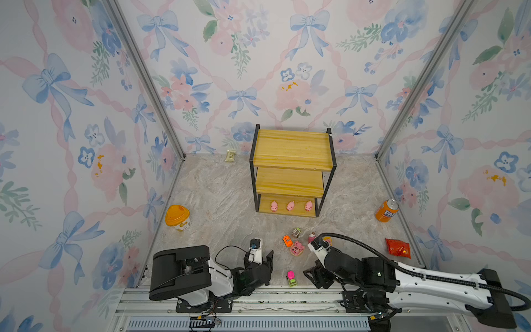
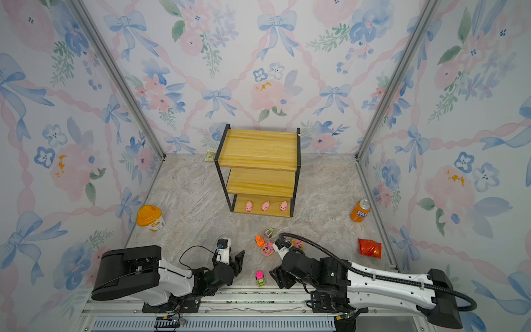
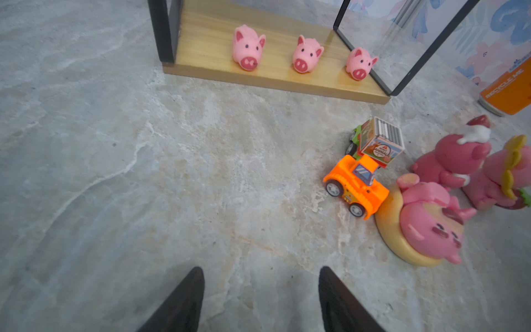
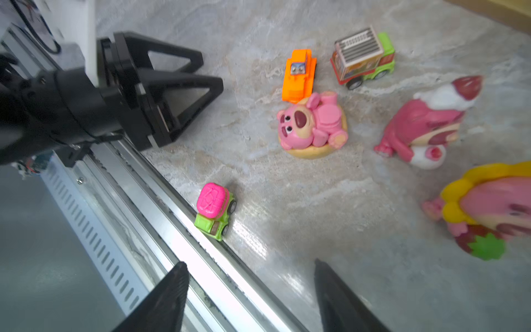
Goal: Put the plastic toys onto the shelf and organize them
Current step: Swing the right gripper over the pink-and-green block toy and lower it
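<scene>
Though begun, three pigs (image 3: 304,54) on shelf (image 1: 291,149), unfinished: three cars (image 4: 298,76), three figurines (image 4: 311,123) on counter (image 1: 218,195); left claw (image 3: 260,270) and right claw (image 4: 250,262) apart, empty.

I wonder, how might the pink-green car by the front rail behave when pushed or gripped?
The pink-green car sits on wheels, so a nudge would probably roll it. Its rounded, glossy pink top may slip between jaws; the flatter sides look safer. Small plastic, likely light.

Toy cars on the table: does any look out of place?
Yes. The pink-green car sits alone against the metal rail at the front, apart from the orange car and grey-green car clustered by the figurines.
</scene>
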Robot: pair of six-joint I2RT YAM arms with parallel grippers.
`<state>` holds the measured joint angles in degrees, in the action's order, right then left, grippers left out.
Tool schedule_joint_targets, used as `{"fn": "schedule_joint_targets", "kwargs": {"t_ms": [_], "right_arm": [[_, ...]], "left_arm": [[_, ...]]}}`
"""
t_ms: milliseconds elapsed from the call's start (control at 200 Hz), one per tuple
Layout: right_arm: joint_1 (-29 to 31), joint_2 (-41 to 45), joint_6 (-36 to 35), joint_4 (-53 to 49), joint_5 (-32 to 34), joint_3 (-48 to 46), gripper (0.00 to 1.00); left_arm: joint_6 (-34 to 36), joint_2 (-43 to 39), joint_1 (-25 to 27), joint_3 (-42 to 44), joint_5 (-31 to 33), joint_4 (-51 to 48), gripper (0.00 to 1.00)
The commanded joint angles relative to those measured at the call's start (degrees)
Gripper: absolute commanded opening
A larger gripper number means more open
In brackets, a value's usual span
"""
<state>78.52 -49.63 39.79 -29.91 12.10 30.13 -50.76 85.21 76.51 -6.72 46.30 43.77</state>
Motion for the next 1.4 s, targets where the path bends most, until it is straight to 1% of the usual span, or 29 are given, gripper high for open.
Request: {"fn": "schedule_joint_targets", "kwargs": {"t_ms": [0, 55, 130, 245, 435, 690, 1115, 1395], "right_arm": [[5.57, -8.03, 6.01, -1.16, 8.23, 4.25, 0.7], [7.49, -12.63, 6.78, -1.51, 10.3, 6.66, 0.68], [8.59, -17.94, 6.61, -0.55, 10.23, 9.42, 0.67], [9.02, -22.05, 6.77, 2.66, 9.71, 11.3, 0.64], [9.02, -23.22, 6.91, 2.07, 8.87, 12.05, 0.62], [9.17, -28.33, 6.79, 2.86, 4.44, 13.95, 0.58], [9.63, -32.65, 7.83, 4.17, 1.96, 14.35, 0.57], [9.03, -33.92, 7.41, 5.3, 1.98, 13.99, 0.54]], "left_arm": [[-3.87, 1.75, 0.22, 2.34, -0.89, -4.75, 0.65], [-4.45, 1.81, 0.22, 2.66, -0.75, -4.75, 0.65], [-4.99, 1.71, 0.22, 3.22, -0.51, -4.72, 0.65], [-5.64, 0.81, 0.31, 4.05, -0.1, -4.71, 0.64], [-6.67, -0.98, 0.3, 5.55, 1.28, -4.75, 0.65], [-6.37, -0.32, 0.31, 5.46, 1.03, -4.75, 0.65], [-6.52, 0.52, 0.31, 5.4, 0.96, -4.75, 0.65], [-7.31, 1.81, 0.31, 5.02, 1.04, -4.75, 0.65]]}}
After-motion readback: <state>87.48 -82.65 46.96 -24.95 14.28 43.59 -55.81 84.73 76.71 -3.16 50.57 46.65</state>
